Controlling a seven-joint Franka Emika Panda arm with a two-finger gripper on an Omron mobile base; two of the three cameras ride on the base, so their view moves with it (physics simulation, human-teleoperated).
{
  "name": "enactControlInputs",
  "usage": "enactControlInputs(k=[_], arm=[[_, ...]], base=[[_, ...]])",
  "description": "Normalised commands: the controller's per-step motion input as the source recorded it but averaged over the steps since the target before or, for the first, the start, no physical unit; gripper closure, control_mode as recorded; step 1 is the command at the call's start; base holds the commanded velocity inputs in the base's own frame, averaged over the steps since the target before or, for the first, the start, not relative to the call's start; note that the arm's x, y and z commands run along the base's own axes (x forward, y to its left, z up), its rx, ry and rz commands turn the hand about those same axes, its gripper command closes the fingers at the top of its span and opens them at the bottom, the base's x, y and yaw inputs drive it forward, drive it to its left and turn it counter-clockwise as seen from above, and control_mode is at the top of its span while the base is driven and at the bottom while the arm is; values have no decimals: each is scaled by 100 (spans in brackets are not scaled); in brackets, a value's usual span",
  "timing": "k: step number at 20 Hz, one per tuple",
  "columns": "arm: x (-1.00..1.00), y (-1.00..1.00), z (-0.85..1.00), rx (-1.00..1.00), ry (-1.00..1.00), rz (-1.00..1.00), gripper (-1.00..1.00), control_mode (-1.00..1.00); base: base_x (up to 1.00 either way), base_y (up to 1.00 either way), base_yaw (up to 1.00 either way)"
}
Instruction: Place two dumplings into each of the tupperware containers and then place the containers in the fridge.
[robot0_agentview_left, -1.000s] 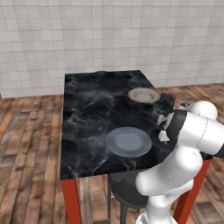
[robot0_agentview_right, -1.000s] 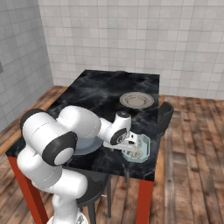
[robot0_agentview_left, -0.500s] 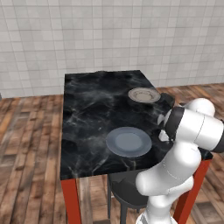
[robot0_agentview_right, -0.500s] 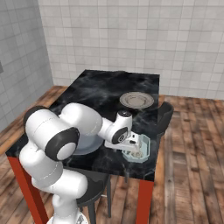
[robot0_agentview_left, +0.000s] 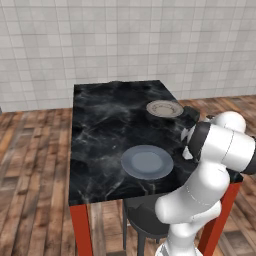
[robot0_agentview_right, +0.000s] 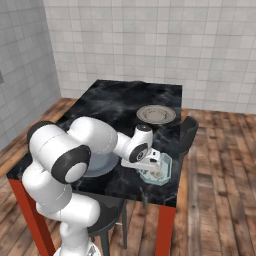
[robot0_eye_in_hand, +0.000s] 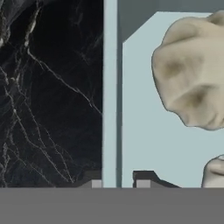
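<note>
Two dumplings (robot0_eye_in_hand: 192, 70) sit inside; tool (robot0_eye_in_hand: 117, 177) clenched on tupperware container (robot0_agentview_right: 159, 169) rim, which looks stiff, light, maybe slippery.

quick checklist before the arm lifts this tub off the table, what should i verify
1. Hand shut on the tupperware container rim: ok, one fingertip sits on each side of the wall.
2. Two dumplings inside: ok, one large dumpling and the edge of a second dumpling show in the hand view.
3. Tub resting on the black table: ok, near its right edge in the right base view.
4. Lift path free of the beige plate: ok, it lies apart, farther back.
5. Grip firm enough to hold the tub level: cannot tell.
</note>
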Motion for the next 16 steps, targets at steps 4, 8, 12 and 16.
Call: enactControlInputs(k=[4,8,12,16], arm=[[-1,0,47,-2,-6,0,100,-100],[-19,9,59,-6,-10,2,100,-100],[-24,22,50,-7,-15,15,100,-100],[-44,13,47,-10,-10,31,100,-100]], base=[[0,0,0],[0,0,0],[0,0,0],[0,0,0]])
